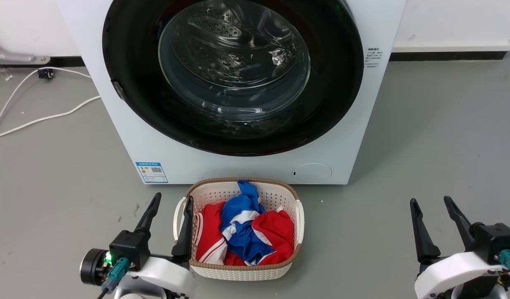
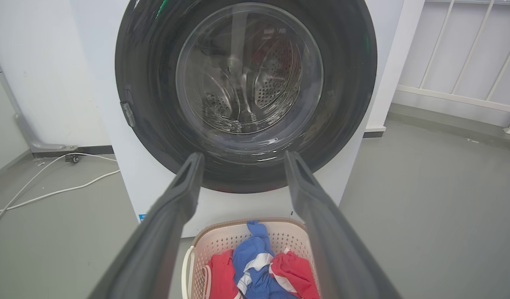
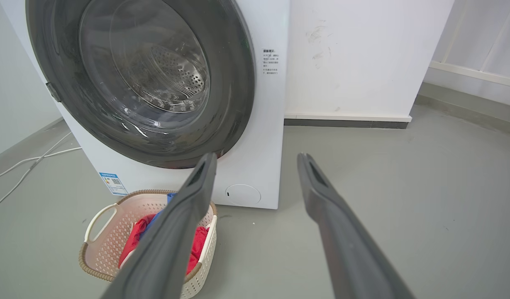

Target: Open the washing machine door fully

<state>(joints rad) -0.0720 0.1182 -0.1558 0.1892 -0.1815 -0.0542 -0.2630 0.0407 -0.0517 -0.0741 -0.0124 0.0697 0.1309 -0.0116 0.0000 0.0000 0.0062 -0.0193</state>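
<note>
Head view: the large round glossy black washing machine door (image 1: 234, 74) lies shut, well ahead of my left gripper (image 1: 174, 197) and right gripper (image 1: 430, 200), both spread wide, empty. Left wrist view: door (image 2: 246, 83) straight beyond my tips. Right wrist view: door (image 3: 142, 74) up-left, small round white flap (image 3: 242, 194) between my fingers.

A: Door state?
B: Washing machine door (image 1: 234, 70) sits flush in the front of the white washing machine (image 1: 126, 137). Steel drum (image 1: 221, 37) shows through the glass.
A: Arms?
B: Left gripper (image 1: 174, 197) low left, fingers spread, empty. Its inner finger overlaps the left rim of the laundry basket (image 1: 238, 272); contact unclear. Right gripper (image 1: 430, 200) low right, fingers apart, empty, well apart from the machine.
A: Basket?
B: On the grey floor (image 1: 425, 145) just in front of the machine, red and blue clothes (image 1: 246, 232) inside. White cable (image 1: 43, 118) left of the machine.
</note>
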